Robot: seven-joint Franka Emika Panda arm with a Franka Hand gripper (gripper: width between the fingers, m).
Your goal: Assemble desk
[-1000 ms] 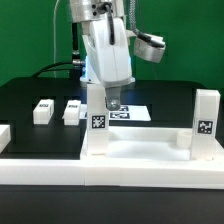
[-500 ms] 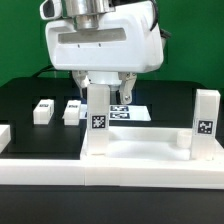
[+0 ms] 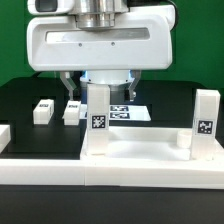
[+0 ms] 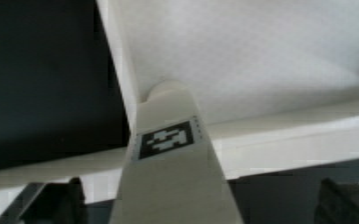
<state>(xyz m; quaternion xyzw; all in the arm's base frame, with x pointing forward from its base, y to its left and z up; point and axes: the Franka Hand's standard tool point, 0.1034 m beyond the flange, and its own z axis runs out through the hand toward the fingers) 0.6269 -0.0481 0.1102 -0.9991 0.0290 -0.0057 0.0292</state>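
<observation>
The desk top [image 3: 140, 152] lies flat at the front, white, with two white square legs standing on it. One leg [image 3: 99, 118] rises at its near-left corner, a tag on its face; another [image 3: 206, 120] stands at the exterior view's right. My gripper [image 3: 99, 85] hangs over the left leg, open, one finger on each side and neither touching it. In the wrist view that leg [image 4: 172, 165] runs up between the dark fingertips [image 4: 43, 205], with the desk top [image 4: 247, 70] beyond it.
Two loose white legs [image 3: 43, 109] [image 3: 72, 109] lie on the black table behind the desk top. The marker board [image 3: 135, 112] lies flat behind the standing leg. A low white border bar [image 3: 110, 182] runs along the front.
The jaws have opened wide off the left leg. The wrist has turned to face the exterior camera and lifted a little. The leg stays standing.
</observation>
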